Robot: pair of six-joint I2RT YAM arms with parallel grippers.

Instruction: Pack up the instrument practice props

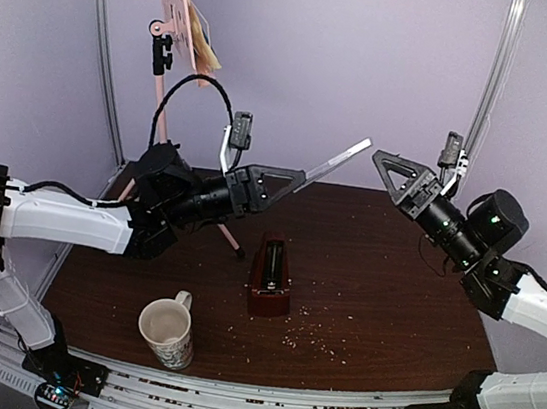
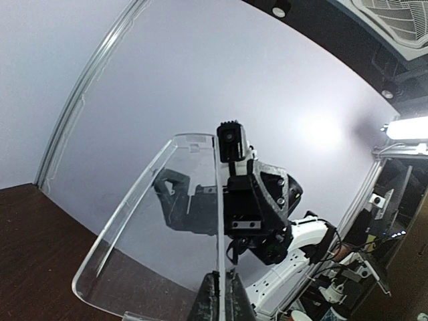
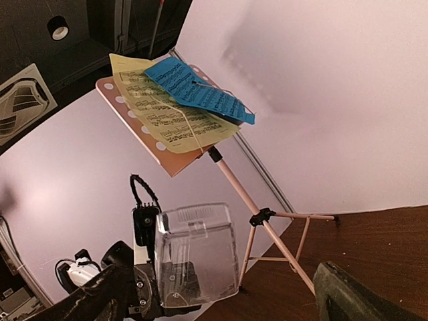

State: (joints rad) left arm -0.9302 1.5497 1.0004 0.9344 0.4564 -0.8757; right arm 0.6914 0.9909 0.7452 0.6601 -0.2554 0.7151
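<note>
My left gripper (image 1: pixel 297 179) is shut on the edge of the clear wedge cover (image 1: pixel 335 160), holding it in the air above the table. In the left wrist view the fingertips (image 2: pixel 212 294) pinch the cover (image 2: pixel 154 234). My right gripper (image 1: pixel 386 174) stands open just right of the cover, apart from it. Its wrist view shows the cover (image 3: pixel 197 254) between wide-apart fingers (image 3: pixel 348 294). The dark red-brown metronome (image 1: pixel 270 275) stands uncovered mid-table. The pink music stand (image 1: pixel 179 1) rises at the back left. Yellow (image 3: pixel 167 110) and blue (image 3: pixel 197 90) music sheets lie on its desk (image 3: pixel 170 157).
A cream patterned mug (image 1: pixel 168 332) stands near the front edge, left of the metronome. The stand's tripod legs (image 3: pixel 267 221) spread over the table's back left corner. Crumbs dot the dark wooden table (image 1: pixel 382 300). Purple walls close in at the back and sides.
</note>
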